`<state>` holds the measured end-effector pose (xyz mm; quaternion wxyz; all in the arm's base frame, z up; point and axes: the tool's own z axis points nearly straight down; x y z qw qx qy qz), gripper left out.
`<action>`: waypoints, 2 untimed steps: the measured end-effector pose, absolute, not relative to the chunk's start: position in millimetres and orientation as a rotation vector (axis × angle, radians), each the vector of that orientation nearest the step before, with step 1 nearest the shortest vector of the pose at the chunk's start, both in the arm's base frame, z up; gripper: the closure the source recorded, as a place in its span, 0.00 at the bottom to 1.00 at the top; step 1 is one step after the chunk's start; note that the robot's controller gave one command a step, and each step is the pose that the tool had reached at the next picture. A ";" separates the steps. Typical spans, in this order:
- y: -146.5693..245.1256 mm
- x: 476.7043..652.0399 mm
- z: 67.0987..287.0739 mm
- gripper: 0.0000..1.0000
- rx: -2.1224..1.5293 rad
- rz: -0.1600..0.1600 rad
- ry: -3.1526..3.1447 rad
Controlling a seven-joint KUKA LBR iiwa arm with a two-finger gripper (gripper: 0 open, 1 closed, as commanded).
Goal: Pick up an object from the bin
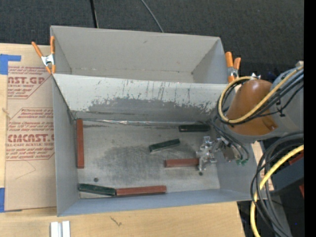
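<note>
**Down at the right end of a red-brown bar**

Grey sheet-metal bin (65, 157), flat-walled, floor scuffed and scratched dull. Scattered across it, slim straight-edged bars, matte and hard-looking, material not to be told:
- red-brown bar (180, 163) right of centre, lying nearly level
- dark green bar (164, 145) near it, up and to the left, slightly tilted
- black bar (193, 128) close against the back wall
- left red-brown bar (79, 143) lying lengthwise along the left wall
- front red-brown bar (141, 190) along the front wall, nearly end to end with a front dark green bar (97, 189)

Right end of the red-brown bar hidden behind the gripper (201, 165); touching it or just above it, impossible to judge. Grip open or closed: cannot tell, small bright metal parts bunched together from this angle.

Reaching in from the right, down low over the right side of the floor. Wrist under a rounded orange-brown cover (252, 107), ringed by looping yellow cables (221, 106).
</note>
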<state>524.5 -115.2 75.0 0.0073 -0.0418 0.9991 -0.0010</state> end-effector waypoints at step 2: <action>-107.7 531.0 241.6 1.00 -0.185 -0.003 3.127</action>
